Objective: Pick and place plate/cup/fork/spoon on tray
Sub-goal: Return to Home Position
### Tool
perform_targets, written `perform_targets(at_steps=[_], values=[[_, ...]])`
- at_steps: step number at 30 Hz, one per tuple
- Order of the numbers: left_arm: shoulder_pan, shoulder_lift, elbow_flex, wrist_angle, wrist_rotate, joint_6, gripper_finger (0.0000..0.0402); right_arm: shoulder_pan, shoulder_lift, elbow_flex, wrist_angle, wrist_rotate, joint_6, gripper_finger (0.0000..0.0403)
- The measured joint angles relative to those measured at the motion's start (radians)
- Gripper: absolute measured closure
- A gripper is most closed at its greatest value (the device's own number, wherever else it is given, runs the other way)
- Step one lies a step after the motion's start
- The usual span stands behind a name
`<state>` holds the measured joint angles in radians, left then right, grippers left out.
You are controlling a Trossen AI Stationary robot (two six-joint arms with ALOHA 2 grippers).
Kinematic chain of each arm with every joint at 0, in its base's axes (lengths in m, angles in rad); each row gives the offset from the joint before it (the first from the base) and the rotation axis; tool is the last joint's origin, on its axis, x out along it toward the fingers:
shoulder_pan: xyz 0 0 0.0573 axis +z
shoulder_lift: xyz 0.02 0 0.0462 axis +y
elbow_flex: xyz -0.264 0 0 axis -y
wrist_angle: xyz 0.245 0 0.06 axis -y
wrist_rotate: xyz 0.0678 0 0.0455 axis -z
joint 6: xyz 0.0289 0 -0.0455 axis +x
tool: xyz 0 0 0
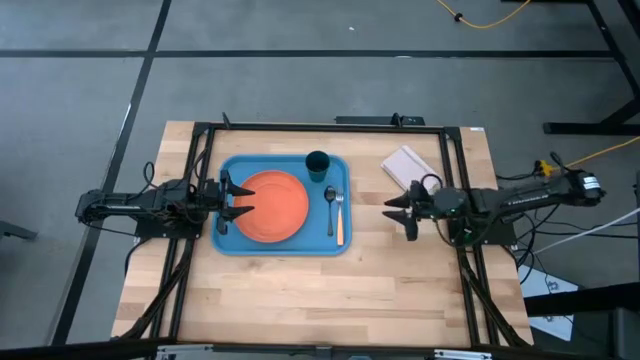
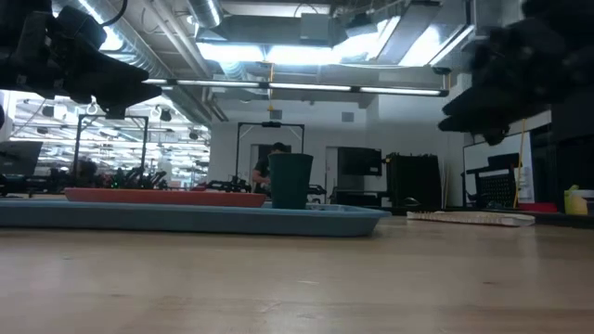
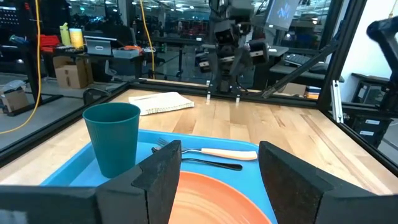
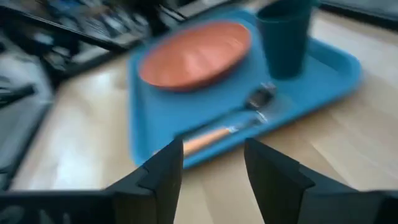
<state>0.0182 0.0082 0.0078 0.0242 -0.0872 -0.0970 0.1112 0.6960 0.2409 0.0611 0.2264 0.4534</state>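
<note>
The light-blue tray lies on the table left of centre. On it rest the orange plate, the upright dark teal cup at its far edge, and the orange-handled fork beside the dark spoon on its right part. My left gripper hangs open over the plate's left edge, touching nothing. My right gripper is open and empty above the bare table right of the tray. The left wrist view shows the cup, fork, spoon and plate.
A small white pad lies at the back right of the table. A black frame borders the work area. In the low view a person stands far back in the room. Bare wood lies in front of the tray.
</note>
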Motion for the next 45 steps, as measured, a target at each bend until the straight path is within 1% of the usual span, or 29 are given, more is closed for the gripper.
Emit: perform_targets(at_steps=[2,4,6,8,13,17,28,31,34,45], values=[[0.0,0.0,0.0,0.0,0.0,0.0,0.0194,0.005,-0.061,-0.094,0.135,-0.048,-0.047,0.0227],[0.0,0.0,0.0,0.0,0.0,0.0,0.0194,0.01,-0.11,-0.158,0.22,-0.107,-0.086,0.0227],[0.0,0.0,0.0,0.0,0.0,0.0,0.0194,0.019,-0.151,-0.202,0.256,-0.136,-0.118,0.0227],[0.0,0.0,0.0,0.0,0.0,0.0,0.0194,0.031,-0.186,-0.232,0.276,-0.142,-0.151,0.0227],[0.0,0.0,0.0,0.0,0.0,0.0,0.0194,0.07,-0.273,-0.234,0.256,-0.151,-0.259,0.0227],[0.0,0.0,0.0,0.0,0.0,0.0,0.0194,0.096,-0.364,-0.234,0.233,-0.199,-0.328,0.0227],[0.0,0.0,0.0,0.0,0.0,0.0,0.0194,0.104,-0.599,-0.233,-0.041,-0.203,-0.309,0.0227],[0.0,0.0,0.0,0.0,0.0,0.0,0.0194,0.104,-0.649,-0.233,-0.041,-0.241,-0.335,0.0227],[0.0,0.0,0.0,0.0,0.0,0.0,0.0194,0.104,-0.696,-0.233,-0.041,-0.246,-0.356,0.0227],[0.0,0.0,0.0,0.0,0.0,0.0,0.0194,0.104,-0.695,-0.233,-0.042,-0.247,-0.354,0.0227]])
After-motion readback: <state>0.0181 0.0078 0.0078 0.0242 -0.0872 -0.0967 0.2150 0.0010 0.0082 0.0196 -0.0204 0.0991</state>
